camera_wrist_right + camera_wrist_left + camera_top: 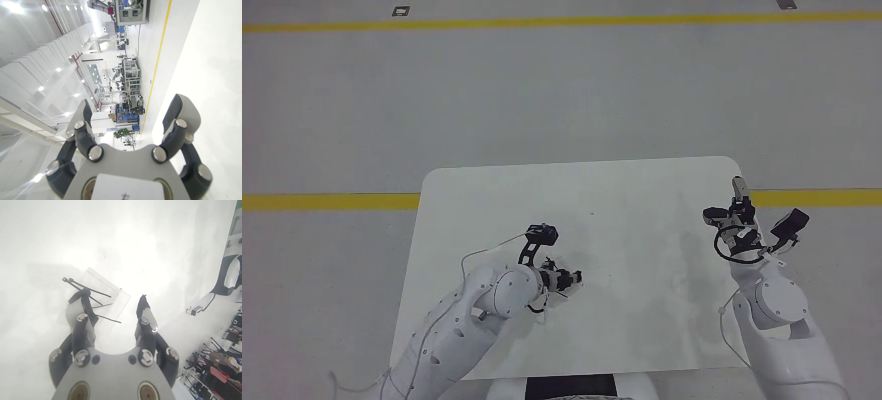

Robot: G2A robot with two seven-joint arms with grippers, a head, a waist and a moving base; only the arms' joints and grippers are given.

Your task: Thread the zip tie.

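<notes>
**Both tools spread wide; zip ties at the left tool's finger**

**1. Left tool.** The left tool (113, 302) is positioned over the near-left part of the white counter (642, 200) and is aimed down at its surface. Its jaws stand wide apart. Both fingers (86, 303) carry dark wrapped tips.

**2. Zip ties.** Several black zip ties (100, 292) lie directly ahead of the left tool, at one of its two fingers.
- They rest loose and crossed over one another on a clear plastic plate (109, 283).
- The plate lies flat on the counter.
- Two square heads sit at the end farthest from the tool.
- The thin tail ends run toward the gap between the fingers.
- The dark fingertip overlaps the ties in the left wrist view. Whether it touches them cannot be determined.
- The other finger of this tool is apart from the ties, beyond the plate's edge.

**3. Right tool.** The right tool (130, 100) is positioned at the right edge of the counter, toward its far corner. It is well apart from the left tool, the plate and the ties. Its jaws stand wide apart. The tool is aimed outward, away from the robot, with the counter surface running along one side of it.
</notes>
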